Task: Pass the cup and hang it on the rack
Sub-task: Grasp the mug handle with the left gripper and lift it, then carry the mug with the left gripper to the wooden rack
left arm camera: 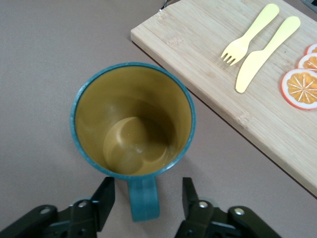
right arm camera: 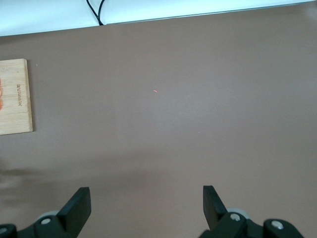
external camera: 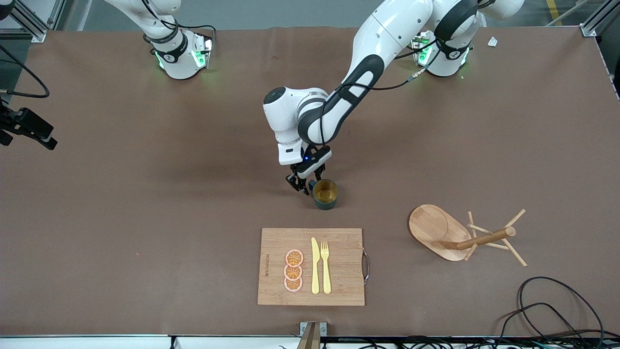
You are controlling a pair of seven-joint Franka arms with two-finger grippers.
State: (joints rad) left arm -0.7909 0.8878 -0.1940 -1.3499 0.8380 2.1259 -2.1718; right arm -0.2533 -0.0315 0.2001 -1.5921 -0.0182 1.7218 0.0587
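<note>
- Desk point(external camera: 145, 218): a brown surface that carries every item. The cup stands near its middle.
- Cutting board point(external camera: 311, 266): lies nearer to the front camera than the cup. It carries a yellow knife point(external camera: 315, 265), a yellow fork point(external camera: 325, 266) and three orange slices point(external camera: 293, 270). It takes no part in the task.
- Rack point(external camera: 465, 235): stands upright on its base toward the left arm's end of the desk, well apart from the cup. Its post rises upright and its pegs splay out.
- Hanging: the standing rack offers free pegs. A cup can hang on one of them.
- Cup point(external camera: 325, 194): stands upright on the desk, mouth up, just beside the board's edge.
- Left hand point(external camera: 304, 183): sits low at the cup. In the left wrist view its fingers point(left arm camera: 101, 198) stand apart, one on each side of the cup handle point(left arm camera: 143, 198), with a gap on both sides.
- Risk: the handle is small and smooth. An off-centre close could twist the cup or tip it.
- Right hand point(right arm camera: 146, 208): waits over bare desk toward the right arm's end, fingers wide apart and empty.
</note>
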